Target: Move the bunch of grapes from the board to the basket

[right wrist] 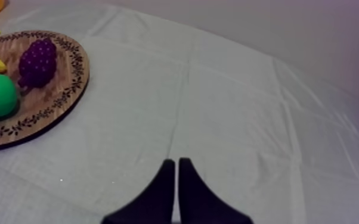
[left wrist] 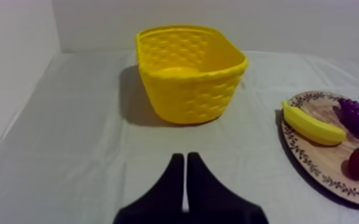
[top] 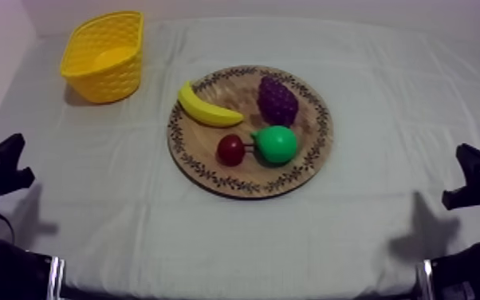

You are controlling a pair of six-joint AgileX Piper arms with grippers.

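Bunch of grapes [top: 278, 100] on the far side of the wooden board [top: 235, 185], beside the banana [top: 207, 110]; yellow basket [top: 104, 60] well apart, far left on the worktop [top: 331, 231]. Left end effector [left wrist: 185, 179] and right end effector [right wrist: 176, 184]: fingers together, gripping nothing. Both wrist views cut off part of the board.

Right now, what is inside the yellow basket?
Inside the yellow basket only its own bare floor and inner walls show, no fruit. In the left wrist view its near wall covers most of the floor.
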